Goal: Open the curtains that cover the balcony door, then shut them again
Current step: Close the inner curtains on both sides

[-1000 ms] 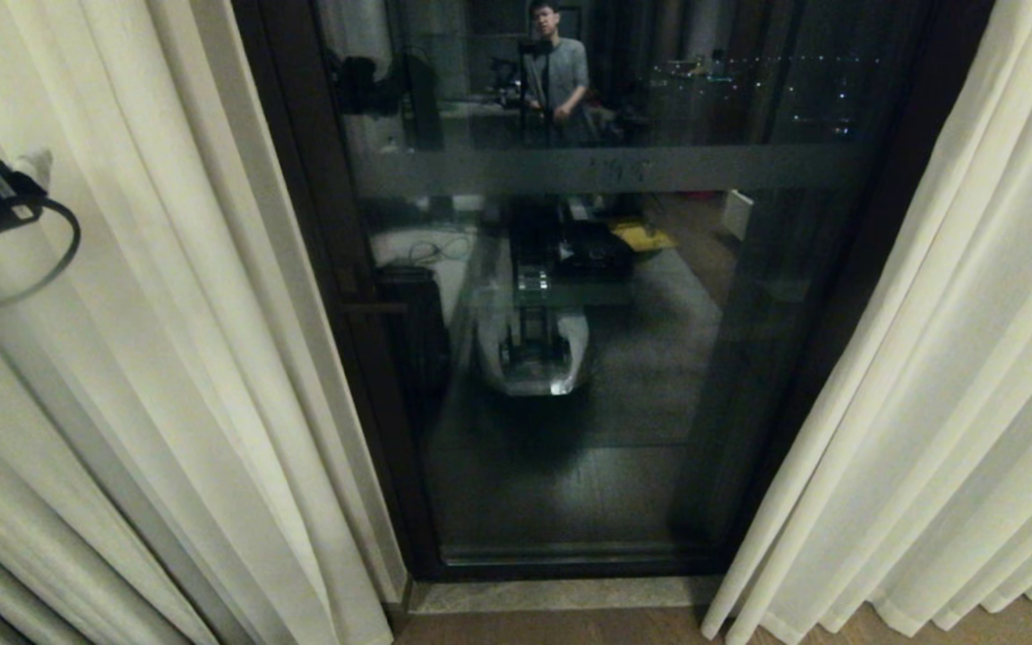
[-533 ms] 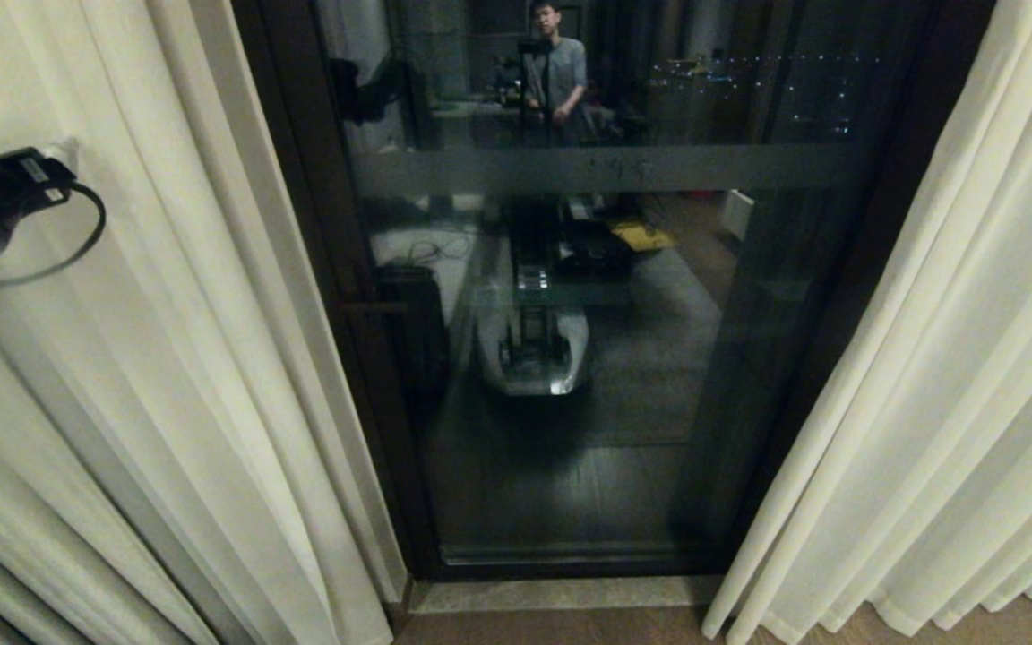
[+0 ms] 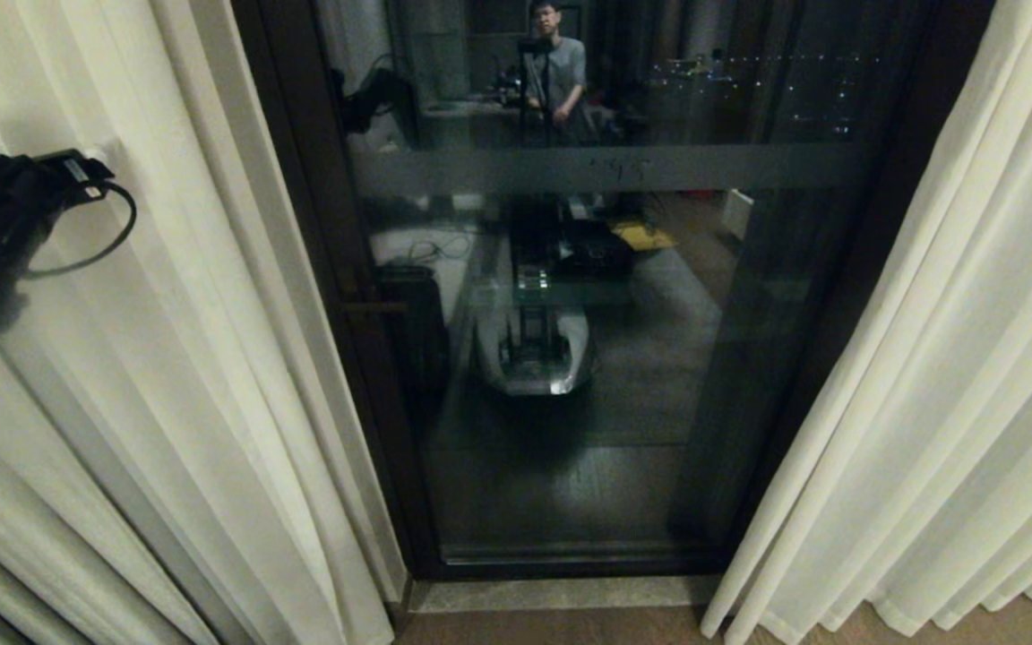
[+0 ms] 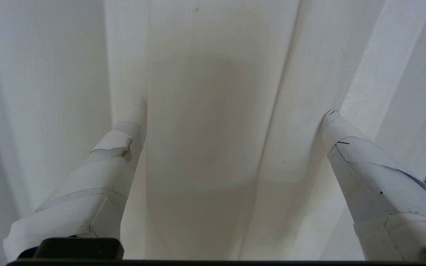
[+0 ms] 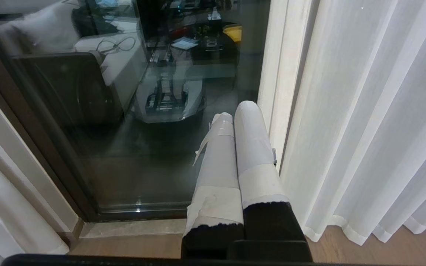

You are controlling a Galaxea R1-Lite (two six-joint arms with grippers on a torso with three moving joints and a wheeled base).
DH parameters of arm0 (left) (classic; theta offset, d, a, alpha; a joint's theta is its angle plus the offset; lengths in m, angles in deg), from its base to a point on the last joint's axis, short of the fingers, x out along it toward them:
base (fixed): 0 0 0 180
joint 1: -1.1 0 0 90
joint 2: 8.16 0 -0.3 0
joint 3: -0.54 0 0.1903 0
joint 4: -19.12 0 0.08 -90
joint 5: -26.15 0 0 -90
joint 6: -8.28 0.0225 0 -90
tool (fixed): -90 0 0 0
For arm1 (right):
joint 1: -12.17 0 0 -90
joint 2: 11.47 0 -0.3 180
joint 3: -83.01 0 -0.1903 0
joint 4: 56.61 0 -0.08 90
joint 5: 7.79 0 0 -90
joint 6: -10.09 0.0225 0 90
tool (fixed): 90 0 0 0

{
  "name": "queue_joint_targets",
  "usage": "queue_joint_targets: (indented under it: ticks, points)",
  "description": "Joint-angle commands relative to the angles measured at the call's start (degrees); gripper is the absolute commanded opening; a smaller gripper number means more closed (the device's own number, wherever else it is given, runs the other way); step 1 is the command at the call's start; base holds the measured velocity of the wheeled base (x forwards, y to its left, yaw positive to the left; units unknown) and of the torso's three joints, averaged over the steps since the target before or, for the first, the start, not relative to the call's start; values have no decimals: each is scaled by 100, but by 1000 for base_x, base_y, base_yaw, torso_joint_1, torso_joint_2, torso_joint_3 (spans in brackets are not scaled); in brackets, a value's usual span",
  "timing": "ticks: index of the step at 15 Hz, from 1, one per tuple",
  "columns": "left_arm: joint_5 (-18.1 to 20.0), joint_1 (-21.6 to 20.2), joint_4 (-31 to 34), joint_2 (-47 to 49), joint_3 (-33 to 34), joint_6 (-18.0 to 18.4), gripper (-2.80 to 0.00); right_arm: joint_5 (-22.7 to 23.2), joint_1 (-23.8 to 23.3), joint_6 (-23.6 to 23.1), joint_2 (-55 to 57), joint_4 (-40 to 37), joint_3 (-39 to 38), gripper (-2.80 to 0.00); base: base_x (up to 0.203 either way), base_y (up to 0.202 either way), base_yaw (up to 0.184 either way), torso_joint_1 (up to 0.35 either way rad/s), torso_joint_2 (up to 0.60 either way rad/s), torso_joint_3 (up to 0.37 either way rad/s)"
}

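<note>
The balcony door (image 3: 570,358) stands in the centre, exposed between the two curtains. The left curtain panel (image 3: 176,358) hangs to its left, the right curtain panel (image 3: 946,376) to its right. The threshold (image 3: 561,593) lies at the door's foot, with the floor (image 3: 570,629) before it. The left claw (image 4: 231,111) sits against the left curtain panel, one fold between its fingers (image 4: 117,147). The right claw (image 5: 235,125) hangs low before the door, just beside the right curtain panel.
</note>
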Motion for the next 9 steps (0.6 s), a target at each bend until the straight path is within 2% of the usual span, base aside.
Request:
queue_joint_targets:
  ticks: [1, 4, 9]
  points:
    - [81, 7, -29, 287, -259, -8, 0, 0, 1, 3, 7, -3, 0, -280, 0, 0, 0, 0, 0, 0]
    - [423, 8, -29, 362, -379, -16, 0, 0, 1, 3, 7, 5, 0, -280, 0, 0, 0, 0, 0, 0]
    - [498, 43, -38, 371, -413, -87, 0, 0, 1, 3, 7, 5, 0, -280, 0, 0, 0, 0, 0, 0]
